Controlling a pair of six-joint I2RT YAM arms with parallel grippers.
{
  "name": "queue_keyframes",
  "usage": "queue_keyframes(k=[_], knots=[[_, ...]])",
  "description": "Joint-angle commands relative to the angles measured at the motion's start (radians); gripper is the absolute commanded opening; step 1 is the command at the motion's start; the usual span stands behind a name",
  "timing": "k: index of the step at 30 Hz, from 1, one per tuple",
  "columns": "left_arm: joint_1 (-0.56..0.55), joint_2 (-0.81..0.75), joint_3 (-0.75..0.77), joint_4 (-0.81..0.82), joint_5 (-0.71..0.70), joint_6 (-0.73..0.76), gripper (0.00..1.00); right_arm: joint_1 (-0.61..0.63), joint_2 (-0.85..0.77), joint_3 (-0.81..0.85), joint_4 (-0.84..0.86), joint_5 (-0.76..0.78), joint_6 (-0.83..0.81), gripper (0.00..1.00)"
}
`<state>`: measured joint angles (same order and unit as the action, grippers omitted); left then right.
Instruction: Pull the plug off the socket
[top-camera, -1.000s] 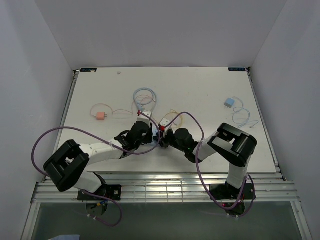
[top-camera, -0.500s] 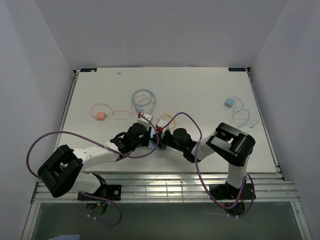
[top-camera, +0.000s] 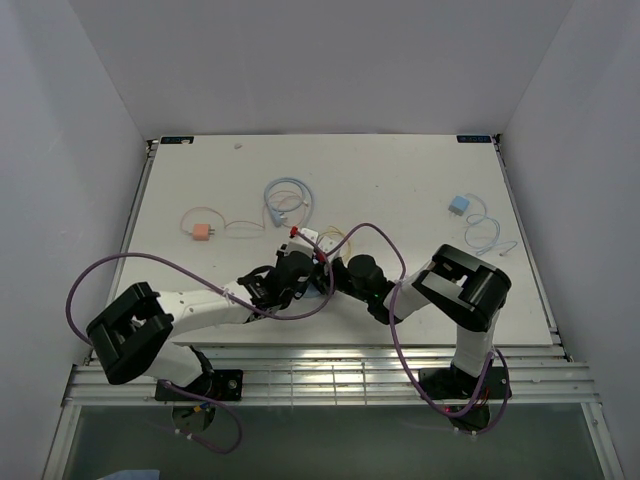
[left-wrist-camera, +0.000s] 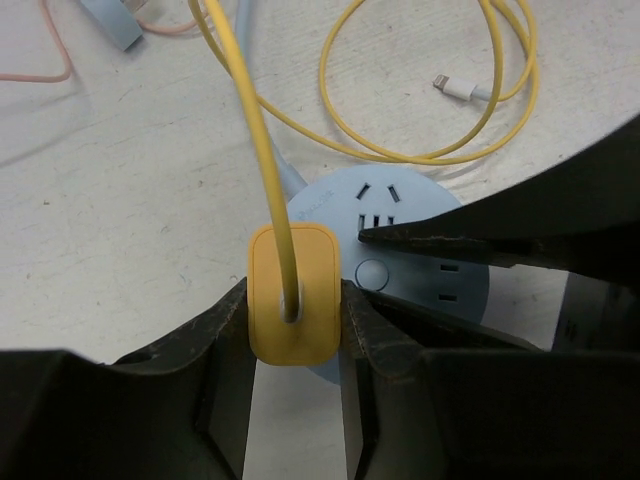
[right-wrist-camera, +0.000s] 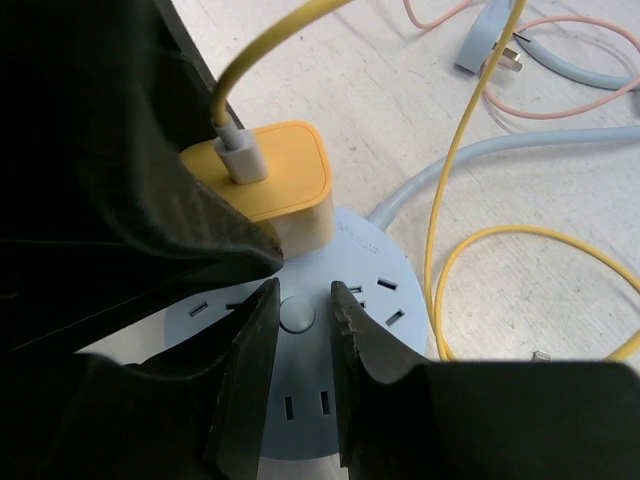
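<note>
The socket (left-wrist-camera: 420, 235) is a round light-blue puck lying flat on the table; it also shows in the right wrist view (right-wrist-camera: 330, 380). A yellow plug (left-wrist-camera: 293, 300) with a yellow cord (left-wrist-camera: 255, 120) stands in it at its edge, also seen in the right wrist view (right-wrist-camera: 270, 185). My left gripper (left-wrist-camera: 295, 305) is shut on the plug's two sides. My right gripper (right-wrist-camera: 302, 300) rests its tips on the socket's top astride the round button, jaws part open with the button between them. In the top view both grippers (top-camera: 303, 264) (top-camera: 328, 270) meet at the table's middle and hide the socket.
A yellow cord loop (left-wrist-camera: 430, 90) with a white connector (left-wrist-camera: 455, 88) lies just beyond the socket. A pink plug (top-camera: 202, 231) lies at the left, a pale-blue cord coil (top-camera: 287, 195) behind, and a blue plug (top-camera: 458, 205) with a coiled cord (top-camera: 488, 238) at the right.
My left gripper has tilted to the right, up against the right gripper over the socket. The right arm has hardly moved.
</note>
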<state>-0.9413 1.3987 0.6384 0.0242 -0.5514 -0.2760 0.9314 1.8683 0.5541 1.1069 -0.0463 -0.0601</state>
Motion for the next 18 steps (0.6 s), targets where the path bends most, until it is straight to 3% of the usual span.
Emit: queue_keyframes(k=[1,8,14,18], knots=[[-0.054,-0.078,-0.003,-0.012,0.027,0.049,0.00,0.003,0.129,-0.060,-0.527,0.057,-0.027,0.32],[-0.027,-0.170,-0.032,-0.020,0.053,0.011,0.00,0.001,0.129,-0.056,-0.529,0.023,-0.018,0.32],[0.010,-0.167,0.026,-0.111,-0.054,-0.040,0.00,0.001,0.074,-0.049,-0.535,0.020,-0.012,0.33],[0.135,-0.181,0.092,-0.179,-0.074,-0.109,0.00,0.001,0.019,-0.007,-0.579,0.017,-0.023,0.34]])
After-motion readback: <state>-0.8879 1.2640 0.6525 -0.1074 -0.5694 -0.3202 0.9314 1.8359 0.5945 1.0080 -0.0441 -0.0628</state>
